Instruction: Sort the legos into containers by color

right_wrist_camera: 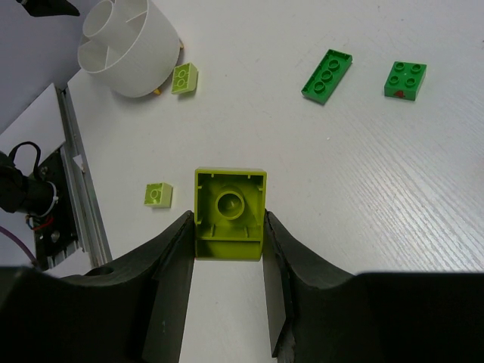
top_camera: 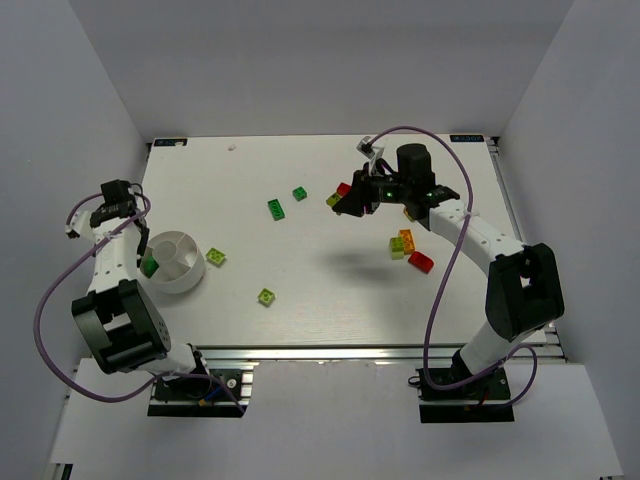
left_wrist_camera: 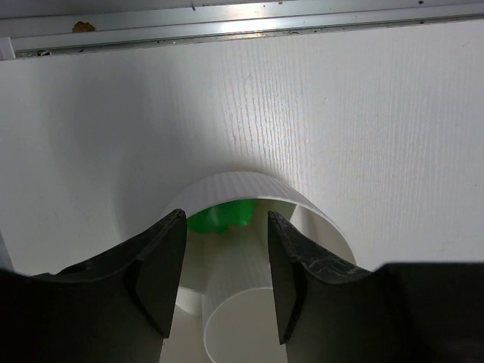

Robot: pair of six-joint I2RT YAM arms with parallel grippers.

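— Right gripper (right_wrist_camera: 227,249)?
— Clamped on a lime brick (right_wrist_camera: 229,214); only its wrist view shows the hollow underside.
— Left gripper (left_wrist_camera: 225,253)?
— Fingers apart above the white dish (left_wrist_camera: 249,185), a green brick (left_wrist_camera: 219,218) in one compartment.
— Around?
— A flat dark green brick (right_wrist_camera: 327,75) lies loose beyond.
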